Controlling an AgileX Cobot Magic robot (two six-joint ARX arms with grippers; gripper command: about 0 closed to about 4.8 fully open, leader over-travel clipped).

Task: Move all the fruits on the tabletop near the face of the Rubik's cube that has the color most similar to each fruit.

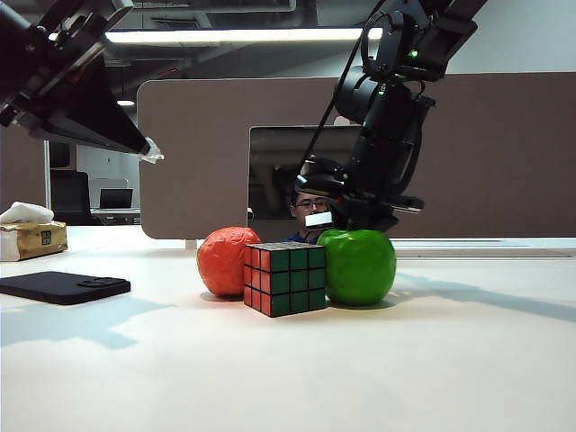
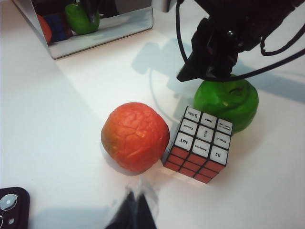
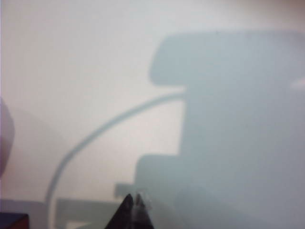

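Note:
On the white tabletop (image 1: 297, 369) the Rubik's cube (image 1: 284, 277) stands between the two fruits. The crinkly orange-red ball (image 1: 225, 261) sits by its back side. The green apple (image 1: 358, 265) sits against its far right side, and a green face points to the front right. My right gripper (image 1: 363, 219) hovers low just behind the apple; in the right wrist view its tips (image 3: 135, 206) are shut and empty over bare table. My left gripper (image 1: 148, 150) hangs high at the left, shut and empty (image 2: 135, 206), looking down on the ball (image 2: 136, 136), cube (image 2: 200, 143) and apple (image 2: 228, 100).
A black phone (image 1: 63, 286) lies at the left front, with a tissue box (image 1: 31, 236) behind it. A mirror panel (image 1: 279, 175) stands against the brown partition behind the fruits. The right arm (image 2: 228, 43) looms over the apple.

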